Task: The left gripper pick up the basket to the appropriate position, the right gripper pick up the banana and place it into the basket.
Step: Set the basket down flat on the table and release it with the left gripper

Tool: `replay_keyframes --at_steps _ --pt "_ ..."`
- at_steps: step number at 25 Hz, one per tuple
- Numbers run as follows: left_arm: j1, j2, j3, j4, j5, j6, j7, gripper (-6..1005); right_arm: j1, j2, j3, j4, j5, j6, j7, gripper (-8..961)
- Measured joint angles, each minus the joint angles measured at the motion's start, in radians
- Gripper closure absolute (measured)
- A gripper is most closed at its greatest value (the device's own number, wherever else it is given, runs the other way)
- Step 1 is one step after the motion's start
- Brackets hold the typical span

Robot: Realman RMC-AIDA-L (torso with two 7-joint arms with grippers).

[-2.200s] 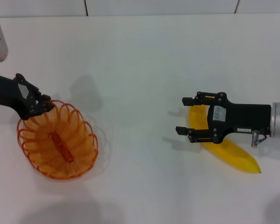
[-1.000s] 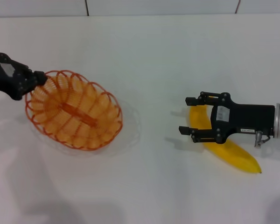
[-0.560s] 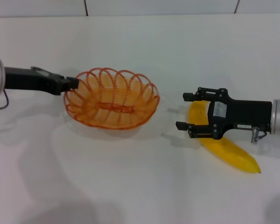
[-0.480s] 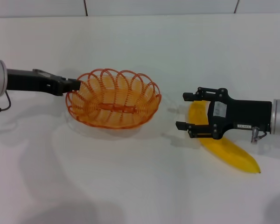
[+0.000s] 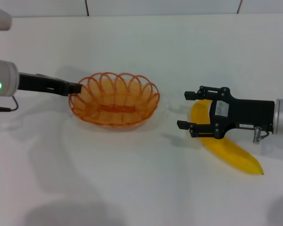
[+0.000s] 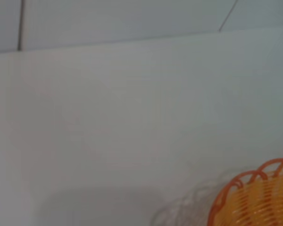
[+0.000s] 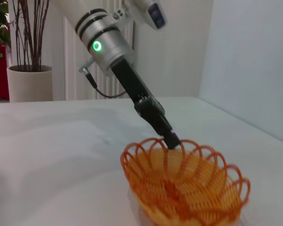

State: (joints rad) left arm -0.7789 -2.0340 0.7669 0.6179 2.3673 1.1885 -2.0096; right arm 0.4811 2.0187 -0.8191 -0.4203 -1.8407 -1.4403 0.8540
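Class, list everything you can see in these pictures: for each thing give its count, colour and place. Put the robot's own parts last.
basket: one, orange wire, on the table left of centre, empty
banana: one, yellow, lying on the table to the right
table: one, white, under everything
potted plant: one, white pot with thin dark stems, in the room behind, right wrist view
left gripper: one, black, shut on the basket's left rim
right gripper: one, black, open, above the banana's upper end
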Motion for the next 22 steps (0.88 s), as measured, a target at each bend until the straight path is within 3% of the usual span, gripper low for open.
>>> replay_keyframes --at_steps 8,22 --pt "-0.064 0.0 0.004 -0.026 0.065 -0.016 -0.055 953 0.005 0.0 0.0 0.0 0.0 0.001 0.0 167" --pt "-0.077 0.002 0.004 -0.03 0.112 -0.043 -0.102 927 0.011 0.002 0.0 0.0 0.0 0.002 -0.001 166"
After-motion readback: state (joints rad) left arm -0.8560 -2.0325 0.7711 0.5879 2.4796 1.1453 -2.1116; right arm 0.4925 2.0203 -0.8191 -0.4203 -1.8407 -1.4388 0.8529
